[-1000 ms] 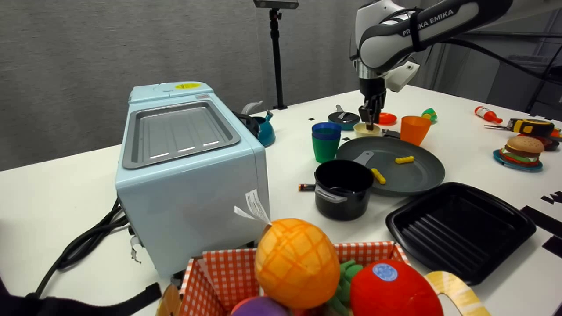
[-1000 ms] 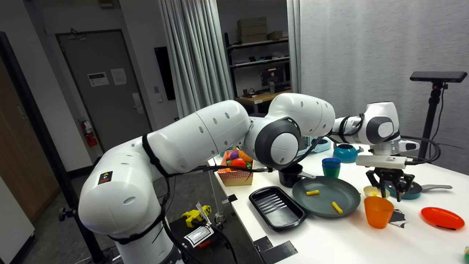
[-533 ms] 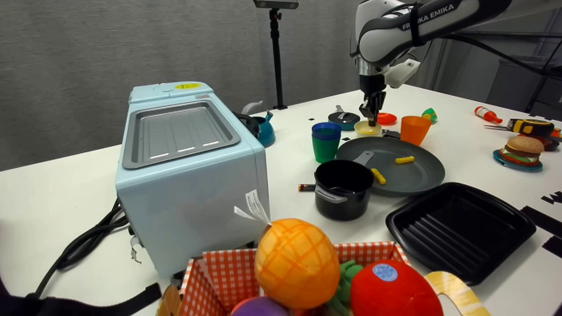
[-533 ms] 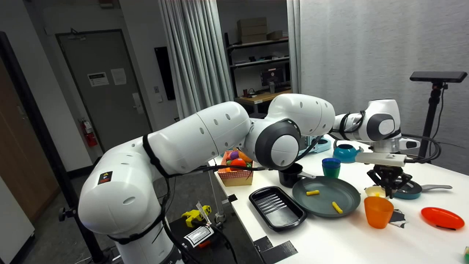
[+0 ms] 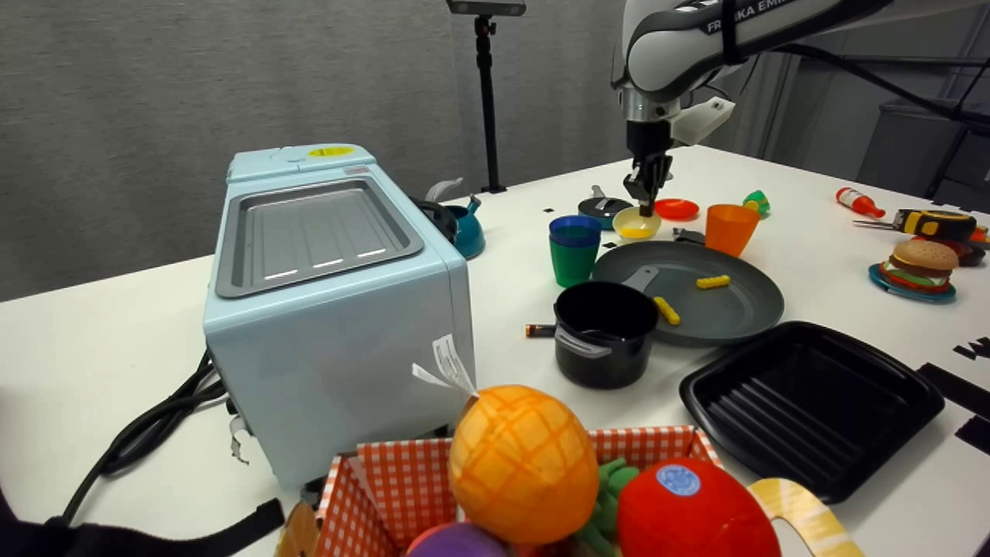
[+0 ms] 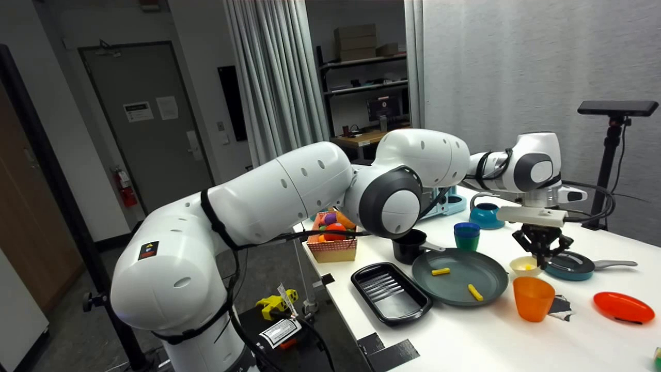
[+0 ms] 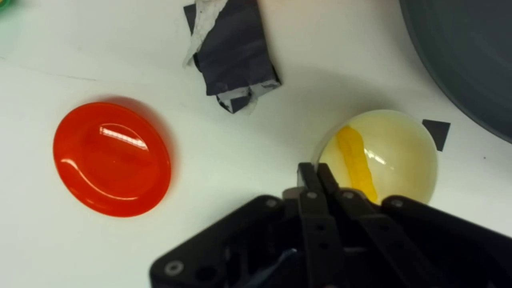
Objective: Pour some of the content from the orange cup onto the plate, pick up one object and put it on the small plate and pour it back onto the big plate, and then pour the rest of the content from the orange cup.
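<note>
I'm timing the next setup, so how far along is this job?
Seemingly done: the first pour, with two yellow pieces on the big plate, and the transfer, with another yellow piece in the small plate. In hand: the claw grips the small plate's rim. Left: tipping that piece onto the big plate, then pouring from the orange cup, which stands upright; whatever it holds is hidden.

My Panda arm (image 6: 279, 181): chunky rounded white segments, little grey dimples (image 6: 182, 282)
Joint cap (image 6: 400, 211): white disc, dark grey surround
Lettering (image 5: 756, 10): white on dark grey, black strap (image 5: 729, 31) covers some
Sticker (image 6: 148, 250): black, reddish bit, too tiny for me to read
Cable (image 6: 294, 236): black, just run along the outside
Gripper (image 7: 316, 170): pretty much all black, pale round screws (image 7: 174, 268)
</note>
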{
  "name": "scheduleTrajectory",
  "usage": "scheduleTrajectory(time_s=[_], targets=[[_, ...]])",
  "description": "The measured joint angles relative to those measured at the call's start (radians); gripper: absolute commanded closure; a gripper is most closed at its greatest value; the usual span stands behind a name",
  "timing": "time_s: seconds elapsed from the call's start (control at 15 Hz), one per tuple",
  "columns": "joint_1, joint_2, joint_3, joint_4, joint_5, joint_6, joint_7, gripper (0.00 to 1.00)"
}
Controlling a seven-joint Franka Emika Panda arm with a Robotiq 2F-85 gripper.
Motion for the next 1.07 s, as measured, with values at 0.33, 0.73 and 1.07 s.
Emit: scheduleTrajectory(time_s=[0.33, 0.73, 1.07], targets=[[0.001, -0.035, 0.044, 0.003, 0.013, 0.001, -0.003, 0.99], [0.002, -0.085, 0.097, -0.003, 0.013, 0.001, -0.052, 0.99], [0.002, -0.133, 0.120, -0.056, 0.013, -0.024, -0.106, 0.99]])
